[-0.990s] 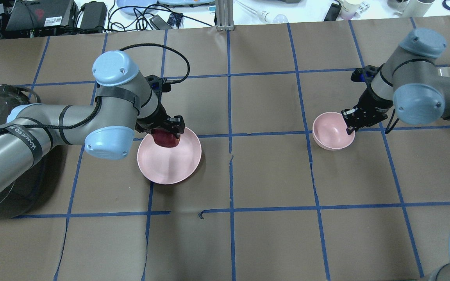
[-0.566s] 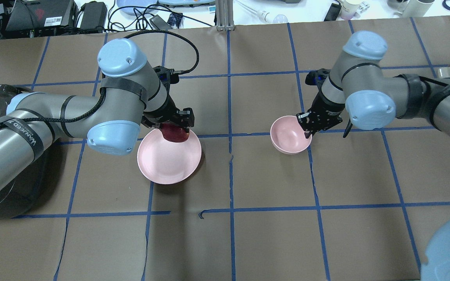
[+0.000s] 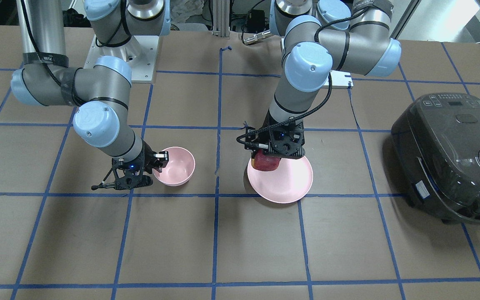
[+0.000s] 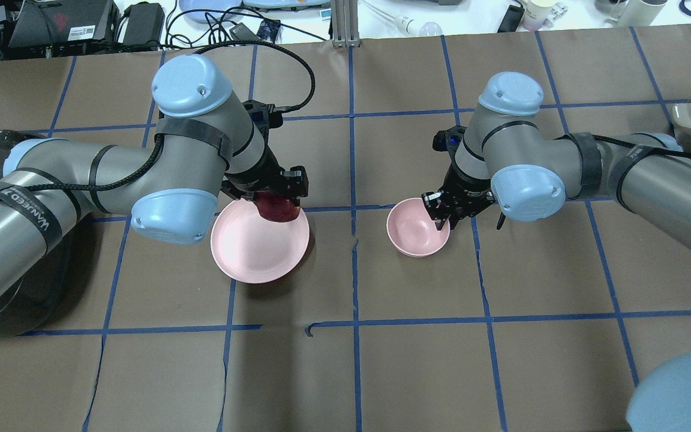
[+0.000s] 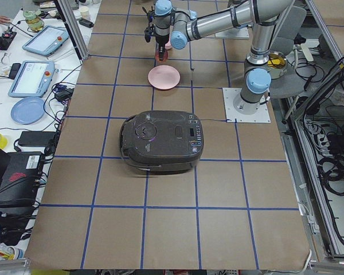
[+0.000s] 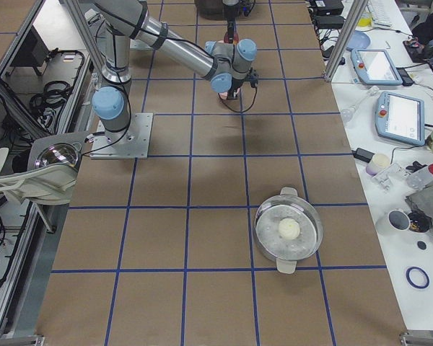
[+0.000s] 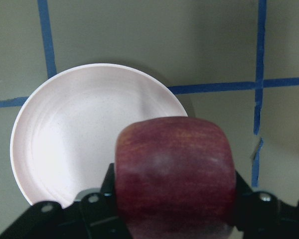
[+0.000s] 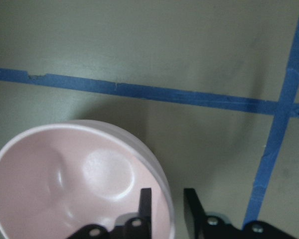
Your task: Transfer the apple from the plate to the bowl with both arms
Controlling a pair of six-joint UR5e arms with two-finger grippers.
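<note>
Working outward from the robot's side, you are seeing the plate (image 4: 249, 255) lying flat on the bench (image 4: 417, 360). Just past its middle, over the edge nearest the bowl (image 4: 411, 234), the left gripper (image 4: 275, 203) is holding the apple (image 4: 276, 210) up off the dish, its fingers pressing on the fruit's two opposite sides. The apple is showing its broad dark-red flank to the left wrist camera. It is looking about as wide as it is tall, so you cannot tell a long axis or which way its stem end is pointing. Beside it, the bowl is facing mouth up, and the right gripper (image 4: 439, 217) is letting go of its rim, with one of its fingers (image 8: 145, 201) inside and the other outside. Compared with a second ago, the bowl is sitting much closer to the plate, the apple is sitting further toward the bowl, and the plate is lying where it was.
</note>
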